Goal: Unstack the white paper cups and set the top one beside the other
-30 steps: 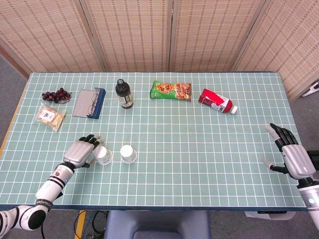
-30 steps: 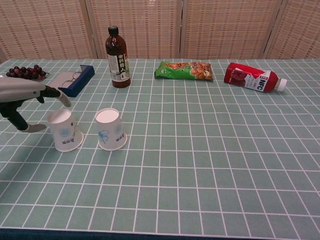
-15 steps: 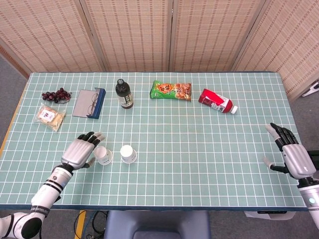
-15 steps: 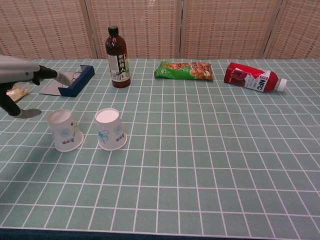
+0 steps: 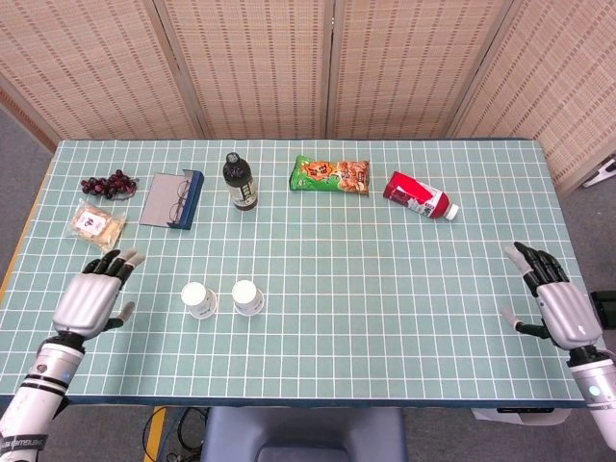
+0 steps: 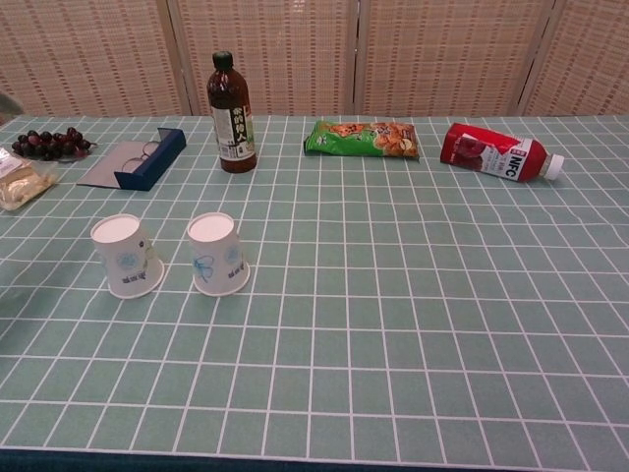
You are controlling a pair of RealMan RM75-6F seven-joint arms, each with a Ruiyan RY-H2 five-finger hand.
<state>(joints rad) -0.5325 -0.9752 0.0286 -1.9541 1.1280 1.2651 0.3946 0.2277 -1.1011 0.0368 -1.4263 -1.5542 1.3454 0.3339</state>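
Back of the desk (image 5: 404, 318) has grapes (image 5: 107, 184), a snack packet (image 5: 96, 225), glasses on a blue case (image 5: 172, 199), an upright dark bottle (image 5: 239, 180), green chips (image 5: 330, 175) and a red bottle (image 5: 419, 195) lying down.

White paper cups (image 6: 126, 256) with blue print; green white-gridded table (image 6: 413, 324).

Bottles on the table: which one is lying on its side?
The red bottle with the white cap, on the right, lies flat. The dark bottle stands upright.
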